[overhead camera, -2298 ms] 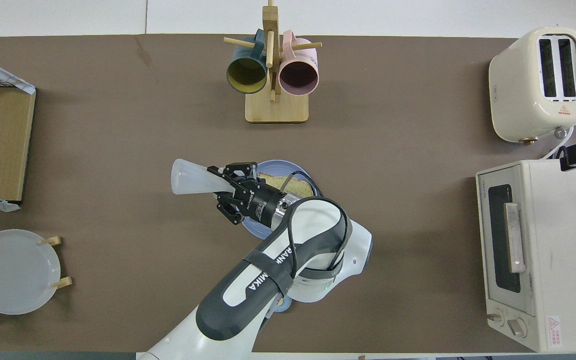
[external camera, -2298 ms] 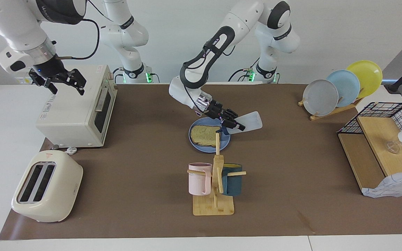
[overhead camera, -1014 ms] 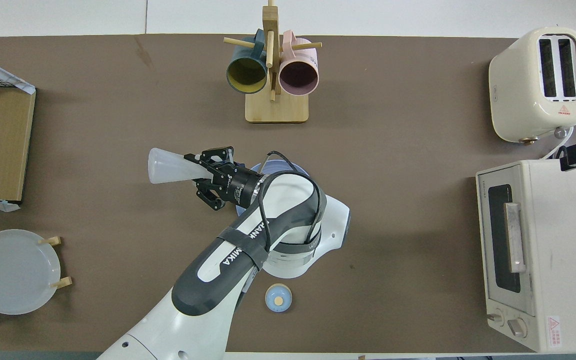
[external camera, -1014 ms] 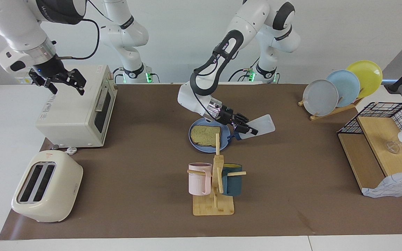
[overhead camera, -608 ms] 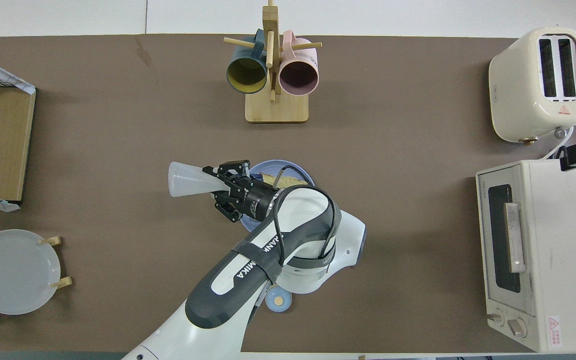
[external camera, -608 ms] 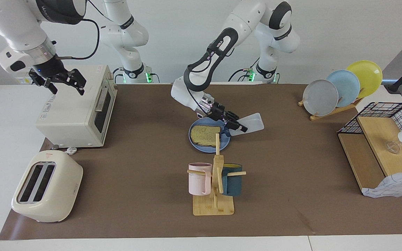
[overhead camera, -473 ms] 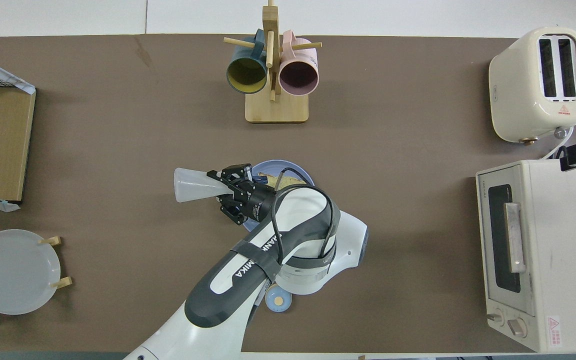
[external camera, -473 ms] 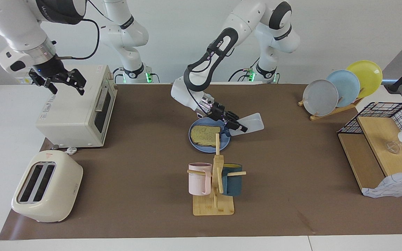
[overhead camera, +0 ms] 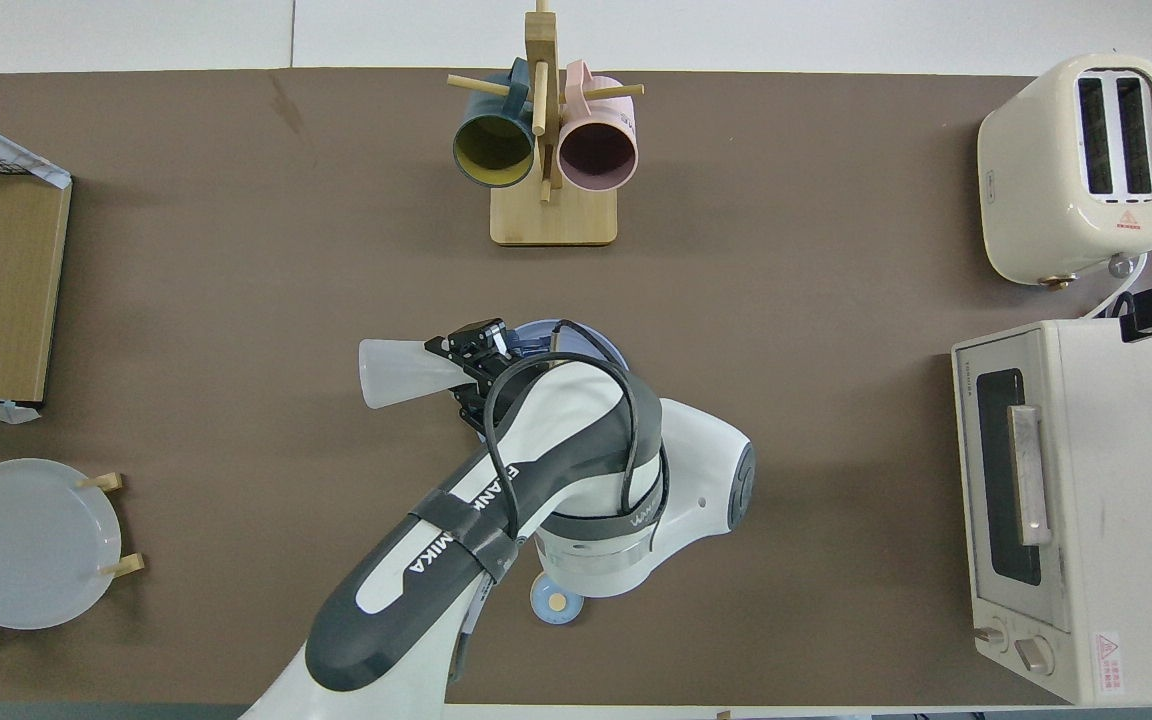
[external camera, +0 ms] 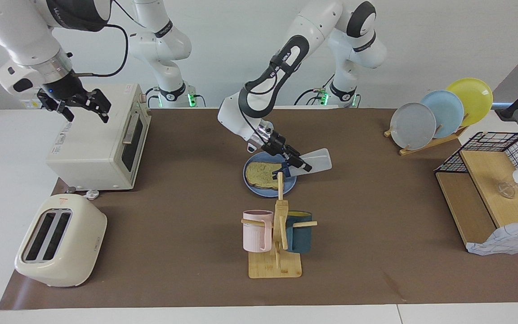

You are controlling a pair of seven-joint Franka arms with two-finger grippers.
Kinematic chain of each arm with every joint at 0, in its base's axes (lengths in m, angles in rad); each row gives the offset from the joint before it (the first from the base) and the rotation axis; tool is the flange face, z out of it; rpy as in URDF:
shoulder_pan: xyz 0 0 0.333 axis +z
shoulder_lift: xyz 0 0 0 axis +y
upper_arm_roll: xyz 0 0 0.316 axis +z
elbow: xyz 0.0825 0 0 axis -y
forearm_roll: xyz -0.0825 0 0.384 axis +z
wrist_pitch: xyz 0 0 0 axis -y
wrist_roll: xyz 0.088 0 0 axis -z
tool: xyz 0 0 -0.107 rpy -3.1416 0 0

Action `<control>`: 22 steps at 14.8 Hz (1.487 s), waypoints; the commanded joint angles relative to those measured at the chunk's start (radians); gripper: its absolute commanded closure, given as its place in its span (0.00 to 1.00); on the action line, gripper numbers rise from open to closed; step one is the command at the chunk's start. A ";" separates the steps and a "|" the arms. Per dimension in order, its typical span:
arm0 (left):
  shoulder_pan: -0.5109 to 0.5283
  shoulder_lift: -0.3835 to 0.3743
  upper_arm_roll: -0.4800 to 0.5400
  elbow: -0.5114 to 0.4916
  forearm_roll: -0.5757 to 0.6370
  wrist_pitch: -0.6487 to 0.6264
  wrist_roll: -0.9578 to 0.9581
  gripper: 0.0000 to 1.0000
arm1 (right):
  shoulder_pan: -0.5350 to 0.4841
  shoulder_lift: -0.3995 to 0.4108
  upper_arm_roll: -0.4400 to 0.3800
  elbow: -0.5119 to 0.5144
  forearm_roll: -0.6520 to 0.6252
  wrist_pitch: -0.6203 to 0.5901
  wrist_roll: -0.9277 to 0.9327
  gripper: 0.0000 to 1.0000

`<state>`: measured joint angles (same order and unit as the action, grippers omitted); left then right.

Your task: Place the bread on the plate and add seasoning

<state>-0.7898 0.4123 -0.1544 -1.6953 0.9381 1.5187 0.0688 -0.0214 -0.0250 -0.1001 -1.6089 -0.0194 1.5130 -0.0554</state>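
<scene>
Left pincer [external camera: 303, 166], clamped on the translucent whitish squeeze bottle [external camera: 316, 161], has swung its navy nozzle back over the round blue plate's [external camera: 265, 191] three-o'clock rim beside the tan bread slice [external camera: 264, 173] (seasoning likely under way); right pincer [external camera: 89, 105] waits apart above the cream oven [external camera: 89, 148].

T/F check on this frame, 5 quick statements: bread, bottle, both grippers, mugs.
1. The bread lies on the blue plate. True.
2. The left gripper is shut on the squeeze bottle, tipped with its cap over the plate. True.
3. The right gripper holds the bread. False: it is open, holds nothing and waits over the toaster oven.
4. The bottle stands upright on the table. False: it is held tilted in the air.
5. Both mugs hang on the wooden stand. True: pink mug and teal mug.
</scene>
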 commanded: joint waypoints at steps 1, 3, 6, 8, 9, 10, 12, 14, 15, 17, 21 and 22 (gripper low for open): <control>0.038 -0.100 0.003 -0.029 -0.059 0.029 0.022 1.00 | -0.009 -0.015 0.005 -0.012 0.016 0.003 0.009 0.00; 0.075 -0.179 0.003 -0.032 -0.116 0.044 0.086 1.00 | -0.009 -0.015 0.005 -0.012 0.016 0.003 0.009 0.00; 0.107 -0.239 0.003 -0.032 -0.177 0.058 0.109 1.00 | -0.009 -0.013 0.005 -0.012 0.016 0.003 0.009 0.00; 0.118 -0.260 0.004 -0.029 -0.203 0.060 0.108 1.00 | -0.009 -0.013 0.005 -0.012 0.016 0.003 0.009 0.00; 0.135 -0.274 0.004 -0.026 -0.241 0.064 0.109 1.00 | -0.009 -0.013 0.005 -0.012 0.016 0.003 0.009 0.00; 0.156 -0.291 0.006 -0.026 -0.278 0.078 0.115 1.00 | -0.009 -0.015 0.005 -0.012 0.016 0.003 0.009 0.00; 0.208 -0.338 0.006 -0.026 -0.326 0.110 0.161 1.00 | -0.009 -0.015 0.005 -0.012 0.016 0.003 0.009 0.00; 0.276 -0.387 0.007 -0.027 -0.410 0.133 0.224 1.00 | -0.009 -0.015 0.005 -0.012 0.016 0.003 0.009 0.00; 0.311 -0.406 0.007 -0.027 -0.448 0.144 0.256 1.00 | -0.009 -0.013 0.005 -0.012 0.016 0.003 0.009 0.00; 0.351 -0.417 0.007 -0.026 -0.482 0.153 0.273 1.00 | -0.009 -0.013 0.005 -0.012 0.016 0.003 0.009 0.00; 0.437 -0.429 0.010 -0.021 -0.583 0.175 0.337 1.00 | -0.009 -0.015 0.005 -0.012 0.016 0.003 0.009 0.00; 0.461 -0.437 0.010 -0.021 -0.607 0.182 0.357 1.00 | -0.009 -0.013 0.005 -0.012 0.016 0.003 0.009 0.00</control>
<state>-0.3778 0.0052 -0.1410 -1.6961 0.3842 1.6677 0.3773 -0.0214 -0.0251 -0.1001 -1.6089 -0.0194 1.5130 -0.0554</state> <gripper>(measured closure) 0.648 0.000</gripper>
